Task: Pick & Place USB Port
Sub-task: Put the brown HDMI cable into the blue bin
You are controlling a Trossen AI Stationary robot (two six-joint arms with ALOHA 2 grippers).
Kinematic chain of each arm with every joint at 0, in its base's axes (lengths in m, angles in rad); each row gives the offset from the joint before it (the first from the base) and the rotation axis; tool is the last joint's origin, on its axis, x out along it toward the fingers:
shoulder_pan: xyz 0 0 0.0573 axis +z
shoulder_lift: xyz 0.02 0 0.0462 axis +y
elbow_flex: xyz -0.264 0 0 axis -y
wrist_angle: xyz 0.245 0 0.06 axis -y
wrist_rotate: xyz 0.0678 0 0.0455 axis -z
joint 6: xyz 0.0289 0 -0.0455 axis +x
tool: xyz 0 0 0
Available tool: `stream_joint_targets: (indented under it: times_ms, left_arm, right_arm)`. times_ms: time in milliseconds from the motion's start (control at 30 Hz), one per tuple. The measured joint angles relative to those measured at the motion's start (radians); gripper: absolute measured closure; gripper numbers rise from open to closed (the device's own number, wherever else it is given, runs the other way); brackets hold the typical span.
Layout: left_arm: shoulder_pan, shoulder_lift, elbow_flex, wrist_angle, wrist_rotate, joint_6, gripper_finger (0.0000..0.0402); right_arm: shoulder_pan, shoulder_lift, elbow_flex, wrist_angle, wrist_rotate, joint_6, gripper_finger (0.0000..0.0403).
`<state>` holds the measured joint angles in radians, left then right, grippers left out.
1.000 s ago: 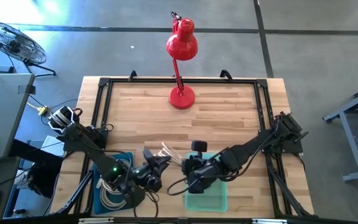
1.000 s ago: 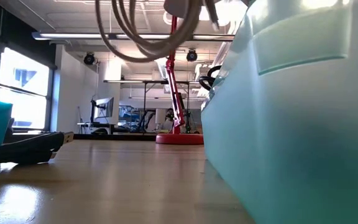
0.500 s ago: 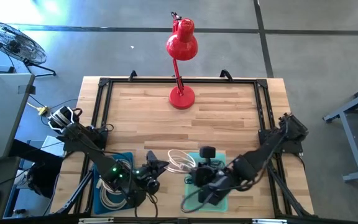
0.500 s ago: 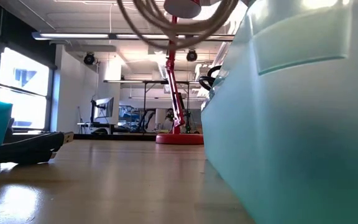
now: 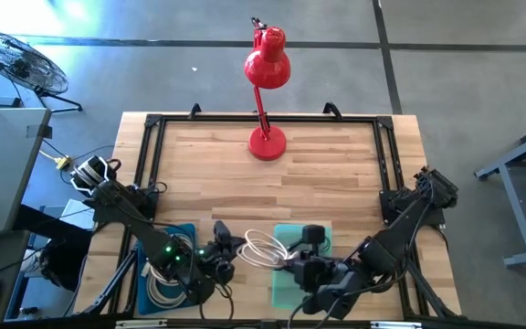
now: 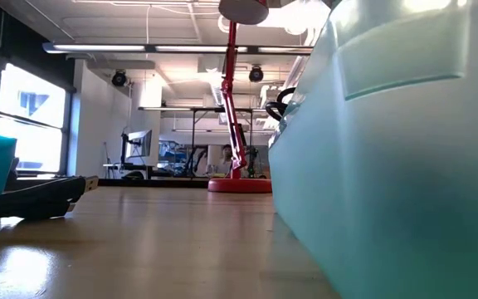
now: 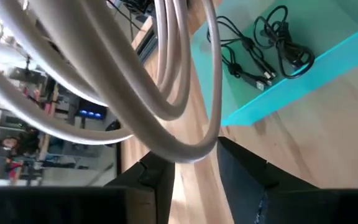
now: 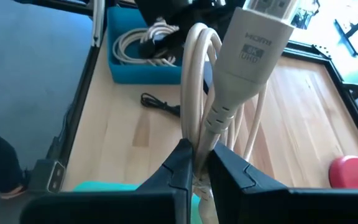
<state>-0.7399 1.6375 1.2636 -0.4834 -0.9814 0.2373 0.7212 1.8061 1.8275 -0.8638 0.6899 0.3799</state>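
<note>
A coiled white cable (image 5: 263,249) hangs in the air between my two grippers, and its white plug (image 8: 253,43) is marked HDMI. I make out no USB port as such. My right gripper (image 5: 288,260) is shut on the coil, above the left rim of the teal bin (image 5: 301,274). My left gripper (image 5: 228,249) stands open just left of the coil, beside the blue bin (image 5: 167,274). In the left wrist view its fingers flank the coil's lowest loop (image 7: 185,146). My right gripper pinches several strands of the coil (image 8: 197,146) between its two fingers, just below the plug's ribbed neck. The fingers slant downward, coming from the table's right. The coil is lifted clear of the table, plug uppermost. My left gripper: I cannot tell whether its fingers (image 7: 157,177) touch the loop.
The blue bin holds more coiled white cables (image 8: 145,46). Black cables (image 7: 260,50) lie in the teal bin, and one black cable (image 8: 160,102) lies on the wood. A red desk lamp (image 5: 266,142) stands at the table's far middle. A black frame (image 5: 153,123) rims the table.
My right gripper has swung toward the table's near edge and risen, carrying the coil along. The coil has gone up out of the low view. My left gripper has tipped downward and stayed near the blue bin.
</note>
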Motion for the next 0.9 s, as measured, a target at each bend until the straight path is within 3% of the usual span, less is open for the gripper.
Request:
stream_joint_targets:
  times_ms: [200, 333, 500, 900]
  left_arm:
    - [0.0, 0.0, 0.0, -0.02, -0.021, -0.179, 0.0289]
    - [0.0, 0.001, -0.001, -0.012, -0.09, -0.228, 0.0289]
    - [0.002, 0.001, -0.002, 0.062, -0.102, -0.261, 0.0289]
    - [0.034, 0.002, -0.001, 0.128, 0.011, -0.233, 0.0289]
  right_arm:
    - [0.0, 0.0, 0.0, 0.016, -0.003, -0.022, 0.0378]
    - [0.0, 0.0, 0.0, 0.016, -0.003, -0.022, 0.0378]
    - [0.0, 0.0, 0.0, 0.017, -0.009, -0.021, 0.0378]
    - [0.0, 0.0, -0.001, 0.026, -0.026, -0.022, 0.0379]
